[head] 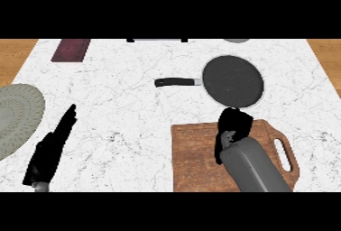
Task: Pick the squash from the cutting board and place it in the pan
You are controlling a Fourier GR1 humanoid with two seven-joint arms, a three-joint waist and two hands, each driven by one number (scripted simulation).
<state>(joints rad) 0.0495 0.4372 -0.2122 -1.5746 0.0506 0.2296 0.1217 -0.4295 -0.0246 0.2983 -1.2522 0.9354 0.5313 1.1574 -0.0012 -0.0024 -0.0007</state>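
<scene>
Squash: not visible anywhere; if it lies under the right hand, that hand hides it, and I cannot tell.
Right hand [233,126]: black, over the far edge of the board, its fingers pointing toward the pan and reaching just past the board's edge onto the desk, close to the pan's near rim. Whether the fingers curl round anything cannot be told.
Right forearm [256,169]: grey, coming in from the lower edge and lying across the board's right half.
Board [196,158]: brown wood, at the lower right of the desk, with a handle slot on its right side; the part not covered by the arm is bare.
Pan [232,81]: dark, round, pale rim, on the desk just beyond the board; its inside shows nothing in it. Its black handle [174,82] points left.
Left hand [53,142]: black, at the lower left, fingers straight and stretched toward the far side, held together, touching nothing.
Plate [16,117]: grey-green, round, at the left edge, partly cut off, just beside the left hand.
Desk [133,113]: white marble.
Dark red block [71,49]: flat, at the far left corner.
</scene>
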